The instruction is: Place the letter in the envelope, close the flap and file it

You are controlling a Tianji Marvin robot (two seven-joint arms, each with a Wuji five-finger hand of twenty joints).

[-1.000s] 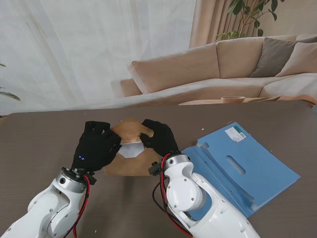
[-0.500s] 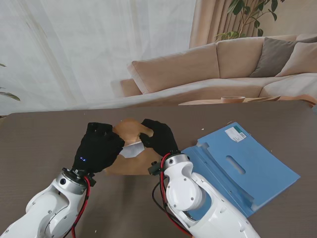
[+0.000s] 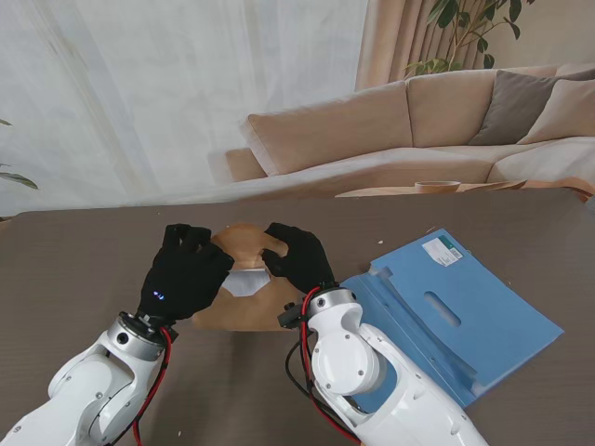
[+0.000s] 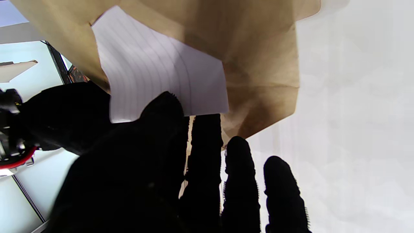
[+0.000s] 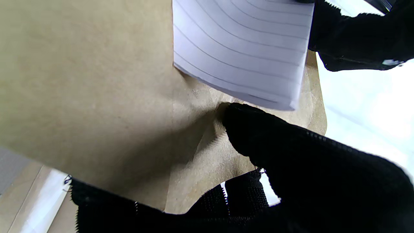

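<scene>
Stand view shows the brown kraft paper envelope [image 3: 244,299] held up above the dark wooden table [image 3: 74,260], left of centre in the frame. The black-gloved left hand [image 3: 183,274] pinches the white lined letter [image 3: 244,280], which is partly inside the envelope mouth. The black-gloved right hand [image 3: 296,257] grips the envelope's opening, thumb pressed on the paper. A blue plastic file folder [image 3: 465,311] lies at the right of the frame.
</scene>
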